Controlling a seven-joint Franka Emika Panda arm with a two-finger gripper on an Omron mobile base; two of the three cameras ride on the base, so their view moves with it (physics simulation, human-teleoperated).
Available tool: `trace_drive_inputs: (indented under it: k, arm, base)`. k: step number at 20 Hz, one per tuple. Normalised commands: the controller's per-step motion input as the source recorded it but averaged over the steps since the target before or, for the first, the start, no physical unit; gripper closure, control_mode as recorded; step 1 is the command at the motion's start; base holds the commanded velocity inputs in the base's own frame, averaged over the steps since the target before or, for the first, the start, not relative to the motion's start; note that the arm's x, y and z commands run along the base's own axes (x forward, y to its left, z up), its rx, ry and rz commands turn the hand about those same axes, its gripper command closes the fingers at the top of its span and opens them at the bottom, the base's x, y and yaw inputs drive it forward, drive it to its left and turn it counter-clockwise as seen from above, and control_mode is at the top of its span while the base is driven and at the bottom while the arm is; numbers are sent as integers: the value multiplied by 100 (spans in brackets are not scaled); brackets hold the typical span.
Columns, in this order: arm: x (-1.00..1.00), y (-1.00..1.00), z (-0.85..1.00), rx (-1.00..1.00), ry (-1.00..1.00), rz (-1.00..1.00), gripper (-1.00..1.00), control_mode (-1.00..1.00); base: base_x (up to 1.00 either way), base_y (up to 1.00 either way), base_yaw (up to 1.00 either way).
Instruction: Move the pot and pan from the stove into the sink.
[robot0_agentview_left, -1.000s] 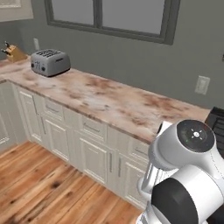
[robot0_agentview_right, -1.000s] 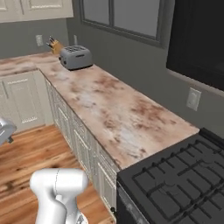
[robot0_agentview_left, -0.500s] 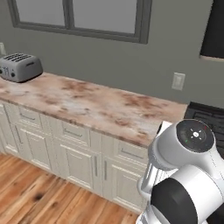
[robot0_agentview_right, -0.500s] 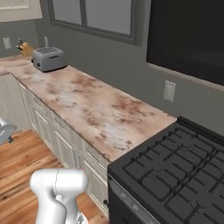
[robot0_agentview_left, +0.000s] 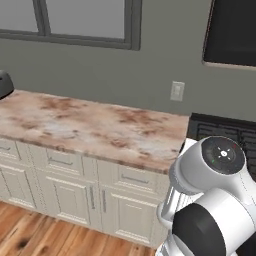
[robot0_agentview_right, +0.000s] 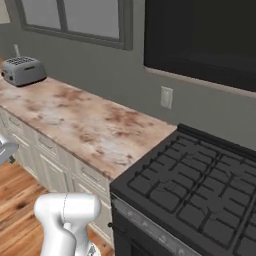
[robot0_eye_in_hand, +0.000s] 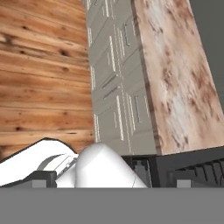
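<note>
Since the earlier frames the base has turned right, bringing the stove into fuller view. Jaws spread wide, holding nothing. Arm folded low, hand camera facing floor and cabinets. Stove abuts the worktop, visible grates bare.

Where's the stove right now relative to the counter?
The stove fills the lower right of the right base view, butting against the right end of the marble counter, below the wall outlet.
</note>
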Motion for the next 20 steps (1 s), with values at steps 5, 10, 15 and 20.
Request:
trace_drive_inputs:
  k: [5,10,15,20]
  arm:
    - [0,0,0,0,0,0,-100,100]
    - [0,0,0,0,0,0,-100,100]
    - [0,0,0,0,0,0,-100,100]
    - [0,0,0,0,0,0,-100,100]
  base:
    - [-18,0,-33]
    - [-19,0,-33]
    - [-22,0,-32]
    - [-20,0,-31]
